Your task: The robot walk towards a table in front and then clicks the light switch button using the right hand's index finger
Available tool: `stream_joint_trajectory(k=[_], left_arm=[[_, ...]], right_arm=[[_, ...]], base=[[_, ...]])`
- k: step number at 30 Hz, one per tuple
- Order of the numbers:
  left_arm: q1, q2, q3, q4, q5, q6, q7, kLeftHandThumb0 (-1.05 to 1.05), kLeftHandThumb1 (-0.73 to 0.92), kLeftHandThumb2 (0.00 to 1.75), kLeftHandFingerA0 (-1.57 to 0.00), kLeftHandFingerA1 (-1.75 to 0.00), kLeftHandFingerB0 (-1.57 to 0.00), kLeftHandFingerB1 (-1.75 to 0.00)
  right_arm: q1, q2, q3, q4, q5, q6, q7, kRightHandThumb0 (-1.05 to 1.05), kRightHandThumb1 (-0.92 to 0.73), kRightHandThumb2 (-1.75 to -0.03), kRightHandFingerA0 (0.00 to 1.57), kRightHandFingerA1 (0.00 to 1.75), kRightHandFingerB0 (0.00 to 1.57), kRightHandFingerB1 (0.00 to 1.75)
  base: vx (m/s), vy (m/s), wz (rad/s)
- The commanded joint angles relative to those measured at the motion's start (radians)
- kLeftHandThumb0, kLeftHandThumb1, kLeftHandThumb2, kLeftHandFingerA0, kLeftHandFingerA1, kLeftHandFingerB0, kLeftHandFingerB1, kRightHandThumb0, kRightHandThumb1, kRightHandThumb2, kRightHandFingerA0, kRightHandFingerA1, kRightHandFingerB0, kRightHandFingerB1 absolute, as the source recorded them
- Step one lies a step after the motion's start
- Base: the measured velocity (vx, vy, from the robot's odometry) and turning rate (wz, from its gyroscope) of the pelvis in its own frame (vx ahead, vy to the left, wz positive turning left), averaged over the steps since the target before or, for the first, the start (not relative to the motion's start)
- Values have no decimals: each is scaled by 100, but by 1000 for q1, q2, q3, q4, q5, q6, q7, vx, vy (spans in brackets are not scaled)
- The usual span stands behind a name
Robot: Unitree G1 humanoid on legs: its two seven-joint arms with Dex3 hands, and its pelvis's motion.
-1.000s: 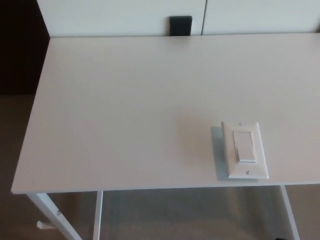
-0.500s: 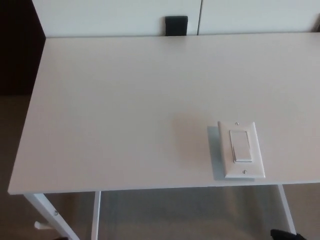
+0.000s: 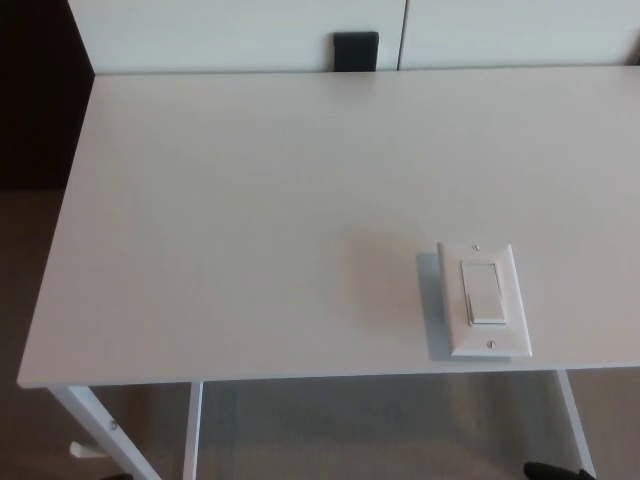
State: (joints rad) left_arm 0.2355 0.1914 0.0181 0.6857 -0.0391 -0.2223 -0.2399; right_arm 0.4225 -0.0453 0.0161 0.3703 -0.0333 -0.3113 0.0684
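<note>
Right hand [image 3: 557, 470] barely visible, grip unclear; hand still approaching; next, index finger presses rocker switch [image 3: 486, 293] near table [image 3: 250, 200] front edge.

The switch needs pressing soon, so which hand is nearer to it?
Right, as far as shows. A dark tip, likely the right hand, peeks in at the bottom edge below the switch; only a sliver of the left hand is in view, at the bottom left edge.

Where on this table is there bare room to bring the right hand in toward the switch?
Nearly all of the white table is bare: the whole left half, the back strip up to the black object at the far edge, and the patch right of the light switch. The switch sits close to the front edge, so little room lies in front of it.
</note>
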Motion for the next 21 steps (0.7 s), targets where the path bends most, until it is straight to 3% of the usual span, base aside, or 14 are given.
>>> stream_joint_trajectory(k=[1,3,4,8,9,11,12,16,18,21], left_arm=[[-9,25,9,-19,13,37,6,-52,31,109,-11,-74,-2,-59],[-9,25,12,-17,12,34,9,-51,31,108,-12,-73,-3,-59],[-10,26,14,-19,8,34,7,-52,32,108,-11,-73,-2,-58],[-24,36,16,-10,8,26,-4,-57,31,108,-10,-72,-1,-58],[-24,33,19,-12,5,32,0,-58,29,107,-11,-74,-2,-60],[-25,36,16,-12,13,31,8,-58,30,108,-12,-74,-1,-59],[-29,38,16,-6,16,28,12,-57,31,107,-13,-74,-1,-58],[-31,38,28,-11,-3,44,1,-55,29,109,-13,-76,-1,-59],[-33,40,26,-18,2,48,4,-55,28,110,-13,-77,-1,-58],[-42,44,30,-21,-3,55,0,-56,28,109,-13,-76,-1,-59]], right_arm=[[234,-84,69,-386,38,-58,131,-16,-27,-88,44,73,38,69],[282,-100,73,-474,39,-60,137,-17,-26,-88,46,74,39,69],[312,-110,72,-534,47,-61,141,-20,-35,-74,43,79,37,70],[397,-134,72,-772,143,-21,162,-28,-36,-75,43,87,42,77],[422,-133,69,-842,147,-5,148,-31,-31,-85,48,82,44,75],[452,-125,67,-934,146,9,127,-28,-31,-86,49,84,46,76],[480,-94,64,-1030,110,2,82,-29,-32,-84,46,96,42,83],[474,-51,23,-1108,-11,-96,35,-35,-32,-86,49,103,43,90],[444,-11,-16,-1158,-97,-163,-5,-48,-37,-86,61,111,46,93],[363,37,-67,-1212,-182,-219,-49,-51,-41,-86,56,116,44,99]], base=[[0,0,0],[0,0,0],[0,0,0],[0,0,0],[0,0,0],[0,0,0],[0,0,0],[0,0,0],[0,0,0],[0,0,0]])
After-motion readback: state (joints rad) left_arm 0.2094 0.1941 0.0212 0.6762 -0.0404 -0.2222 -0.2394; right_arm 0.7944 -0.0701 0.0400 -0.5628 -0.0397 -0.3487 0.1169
